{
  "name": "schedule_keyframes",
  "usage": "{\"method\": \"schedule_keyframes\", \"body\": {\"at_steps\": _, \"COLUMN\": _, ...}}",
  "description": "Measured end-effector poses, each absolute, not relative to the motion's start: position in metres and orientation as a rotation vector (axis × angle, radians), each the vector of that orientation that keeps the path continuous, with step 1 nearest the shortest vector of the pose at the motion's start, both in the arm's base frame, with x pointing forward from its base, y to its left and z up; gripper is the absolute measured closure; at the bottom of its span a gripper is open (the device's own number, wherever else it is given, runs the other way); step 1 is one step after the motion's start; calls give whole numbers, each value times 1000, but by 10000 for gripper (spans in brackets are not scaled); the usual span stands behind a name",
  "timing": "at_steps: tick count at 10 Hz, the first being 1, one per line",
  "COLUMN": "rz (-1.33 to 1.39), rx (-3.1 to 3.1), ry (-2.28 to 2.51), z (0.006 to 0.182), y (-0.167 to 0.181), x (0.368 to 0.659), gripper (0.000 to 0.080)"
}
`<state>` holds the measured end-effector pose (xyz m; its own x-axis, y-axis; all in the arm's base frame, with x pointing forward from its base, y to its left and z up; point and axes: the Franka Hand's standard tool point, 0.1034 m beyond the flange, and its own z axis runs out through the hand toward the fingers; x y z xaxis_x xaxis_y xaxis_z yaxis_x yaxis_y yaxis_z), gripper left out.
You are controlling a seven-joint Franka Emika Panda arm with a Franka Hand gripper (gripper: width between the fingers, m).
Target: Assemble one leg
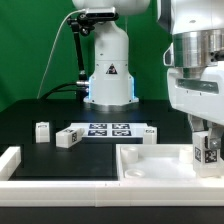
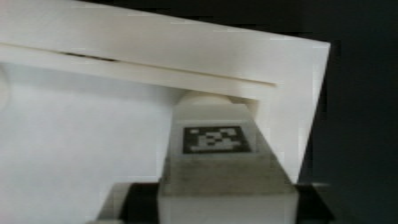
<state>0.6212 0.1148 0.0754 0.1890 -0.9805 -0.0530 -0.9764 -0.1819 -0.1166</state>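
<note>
Clamped on a small white plastic tagged leg [image 1: 208,150], the end effector [image 1: 207,157] likely must seat it in the large flat white panel [image 1: 150,165] just below.

Hand [image 1: 207,140] tips hidden behind leg [image 1: 209,152]

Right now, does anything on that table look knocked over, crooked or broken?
One loose leg lies on its side. Three loose legs are around the marker board, none visibly damaged. The gripper holds a fourth leg upright at the large white panel.
</note>
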Motion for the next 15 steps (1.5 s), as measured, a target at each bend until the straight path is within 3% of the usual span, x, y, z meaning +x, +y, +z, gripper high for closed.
{"method": "schedule_keyframes", "body": {"at_steps": 1, "rz": -54, "rx": -2361, "ry": 1880, "z": 75, "y": 115, "x": 621, "gripper": 506}}
{"method": "schedule_keyframes", "body": {"at_steps": 2, "rz": -54, "rx": -2367, "ry": 1875, "z": 74, "y": 115, "x": 621, "gripper": 311}}
{"method": "schedule_keyframes", "body": {"at_steps": 3, "rz": -66, "rx": -2468, "ry": 1744, "z": 75, "y": 115, "x": 621, "gripper": 199}}
{"method": "schedule_keyframes", "body": {"at_steps": 6, "rz": -96, "rx": -2745, "ry": 1301, "z": 75, "y": 119, "x": 620, "gripper": 152}}
{"method": "schedule_keyframes", "body": {"at_steps": 13, "rz": -153, "rx": -3131, "ry": 171, "z": 78, "y": 122, "x": 624, "gripper": 151}}
{"method": "schedule_keyframes", "body": {"at_steps": 15, "rz": -153, "rx": -3138, "ry": 73, "z": 78, "y": 120, "x": 625, "gripper": 151}}
